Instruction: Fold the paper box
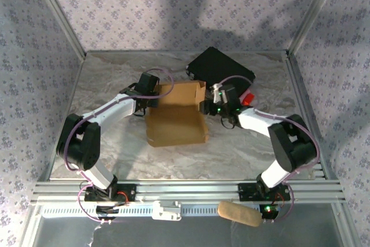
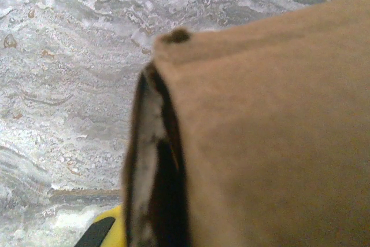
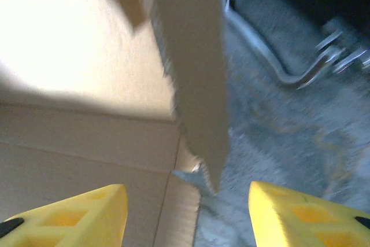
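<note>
The paper box (image 1: 176,121) is tan kraft cardboard, lying half formed on the middle of the marble table (image 1: 104,85), with its rear panel (image 1: 182,92) raised. My left gripper (image 1: 151,94) is at the box's rear left corner, shut on a cardboard wall (image 2: 272,143). That wall covers most of the left wrist view, with one yellow finger (image 2: 101,229) showing beside its dark edge. My right gripper (image 1: 205,106) is at the box's right side and open. An upright flap (image 3: 193,67) hangs between its yellow fingers (image 3: 87,212) without touching them.
A black case (image 1: 222,69) with a metal handle (image 3: 272,56) lies just behind the box's right rear corner. A small red item (image 1: 249,99) sits by the right wrist. A tan object (image 1: 240,213) rests on the front rail. Patterned walls close in the table.
</note>
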Robot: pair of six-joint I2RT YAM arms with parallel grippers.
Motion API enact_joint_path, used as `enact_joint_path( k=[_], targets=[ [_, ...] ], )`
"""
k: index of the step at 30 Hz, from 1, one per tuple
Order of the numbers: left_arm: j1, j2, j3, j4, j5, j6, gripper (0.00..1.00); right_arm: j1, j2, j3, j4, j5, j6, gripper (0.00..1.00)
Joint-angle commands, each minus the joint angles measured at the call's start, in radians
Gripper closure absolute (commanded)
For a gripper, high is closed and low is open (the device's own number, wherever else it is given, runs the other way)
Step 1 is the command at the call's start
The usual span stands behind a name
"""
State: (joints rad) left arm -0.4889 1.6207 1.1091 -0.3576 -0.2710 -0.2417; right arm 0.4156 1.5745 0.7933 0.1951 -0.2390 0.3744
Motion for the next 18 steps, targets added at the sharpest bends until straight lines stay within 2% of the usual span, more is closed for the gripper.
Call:
enact_joint_path(
  k=[1,7,12,18],
  targets=[
    [-0.014,-0.034,-0.055,0.061,-0.017,0.04,1.0,-0.079,-0.04,-0.042,0.079,-0.162,0.061,0.41],
    [-0.053,-0.085,-0.202,0.233,-0.08,0.054,1.0,-0.119,0.015,-0.036,0.135,-0.186,0.077,0.51],
    [-0.099,-0.112,-0.302,0.354,-0.18,0.073,1.0,-0.143,0.054,-0.035,0.204,-0.247,0.076,0.52],
    [-0.125,-0.177,-0.423,0.496,-0.24,0.058,1.0,-0.151,0.037,-0.137,0.336,-0.36,0.026,0.54]
  ],
)
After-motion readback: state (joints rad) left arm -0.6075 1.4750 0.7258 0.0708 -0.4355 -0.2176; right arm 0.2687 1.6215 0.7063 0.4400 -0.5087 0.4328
